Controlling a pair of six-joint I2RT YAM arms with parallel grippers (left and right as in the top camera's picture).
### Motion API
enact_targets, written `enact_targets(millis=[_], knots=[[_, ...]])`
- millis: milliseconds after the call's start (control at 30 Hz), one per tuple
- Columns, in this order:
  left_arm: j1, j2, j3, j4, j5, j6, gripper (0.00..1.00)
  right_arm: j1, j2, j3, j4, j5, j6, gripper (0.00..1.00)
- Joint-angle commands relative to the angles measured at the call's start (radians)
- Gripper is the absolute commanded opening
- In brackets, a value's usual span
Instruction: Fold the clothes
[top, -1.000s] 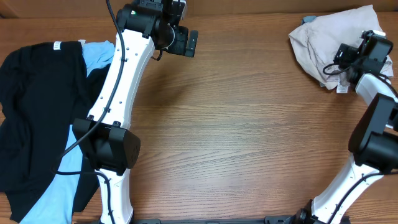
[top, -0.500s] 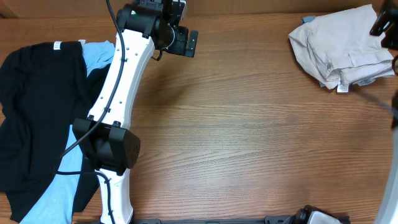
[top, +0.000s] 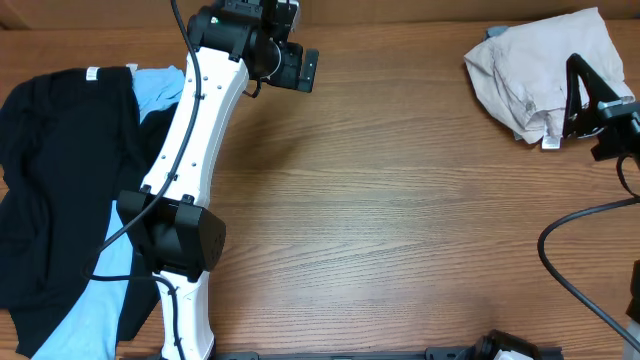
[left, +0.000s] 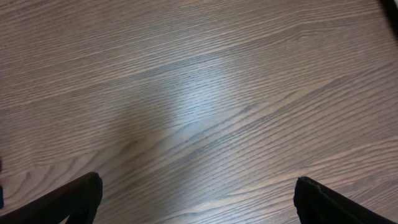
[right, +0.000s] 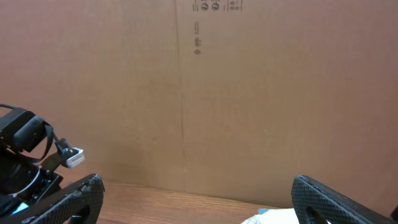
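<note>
The beige khaki shorts (top: 535, 65) lie crumpled at the table's back right, with a bluish cloth edge (top: 494, 33) showing under them. A black garment (top: 50, 180) is spread at the far left over a light-blue shirt (top: 160, 90). My right gripper (top: 590, 100) hangs open, raised over the right side of the shorts and holding nothing; in its wrist view the right gripper (right: 198, 190) faces the cardboard wall. My left gripper (top: 303, 68) is at the back, left of centre, open over bare wood; in its wrist view the left gripper (left: 196, 193) has nothing between the fingers.
A brown cardboard wall (right: 199, 74) stands along the table's back edge. The left arm's white links (top: 190, 140) run from the front left to the back. A black cable (top: 580, 290) loops at the right edge. Bare wooden tabletop (top: 400, 200) fills the middle.
The right arm lifted off the beige shorts, swung out past the right edge, then came back higher and tilted toward the wall. The shorts have not moved. The left arm has not moved.
</note>
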Motion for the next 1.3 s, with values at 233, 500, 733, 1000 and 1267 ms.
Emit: enact_targets(millis=[233, 500, 733, 1000, 1267], knots=[[0.005, 0.010, -0.011, 0.000, -0.009, 0.018, 1.00, 0.045, 0.015, -0.064, -0.065, 0.003, 0.004, 1.00], [0.005, 0.010, -0.011, 0.001, -0.009, 0.018, 1.00, 0.341, -0.179, -0.554, 0.299, 0.437, 0.005, 1.00], [0.005, 0.010, -0.011, 0.001, -0.009, 0.018, 1.00, 0.412, -0.429, -1.032, 0.594, 0.438, 0.055, 1.00], [0.005, 0.010, -0.011, 0.001, -0.009, 0.018, 1.00, 0.413, -0.766, -1.382, 0.645, 0.457, 0.094, 1.00], [0.005, 0.010, -0.011, 0.001, -0.009, 0.018, 1.00, 0.412, -0.935, -1.458, 0.557, 0.467, 0.094, 1.00]])
